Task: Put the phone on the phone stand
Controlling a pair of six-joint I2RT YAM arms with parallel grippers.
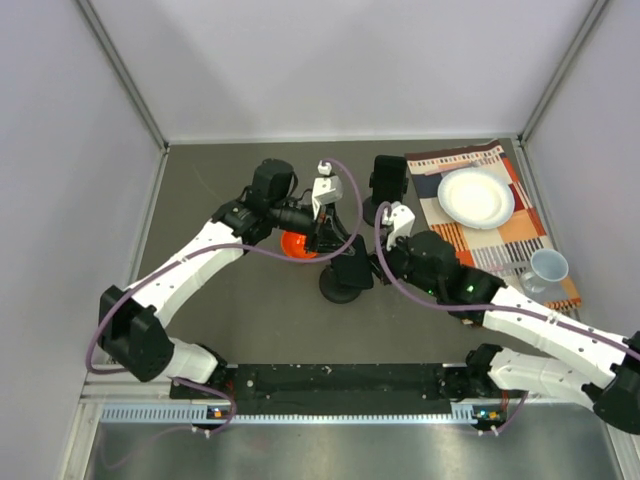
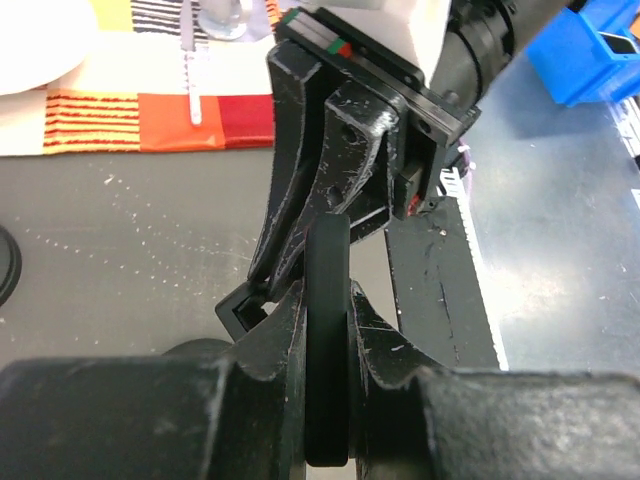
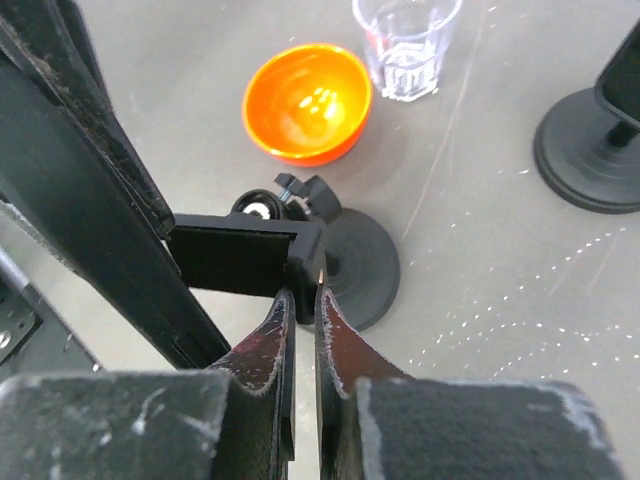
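dark grey table (image 1: 240, 320) inside white walls (image 1: 340, 60); left fingers (image 2: 262, 405) clamp the phone (image 2: 326, 350), right fingers (image 3: 265, 350) nearly together, grip unclear.

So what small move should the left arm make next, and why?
Probably ease the phone, pinched in the left tool, down toward the stand's cradle. The right tool seems to steady that cradle, and the phone is not seated yet.

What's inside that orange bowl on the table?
Nothing that shows: in the right wrist view the orange bowl holds only glints of light on its bare inside. Its near inner wall is hidden behind its own rim.
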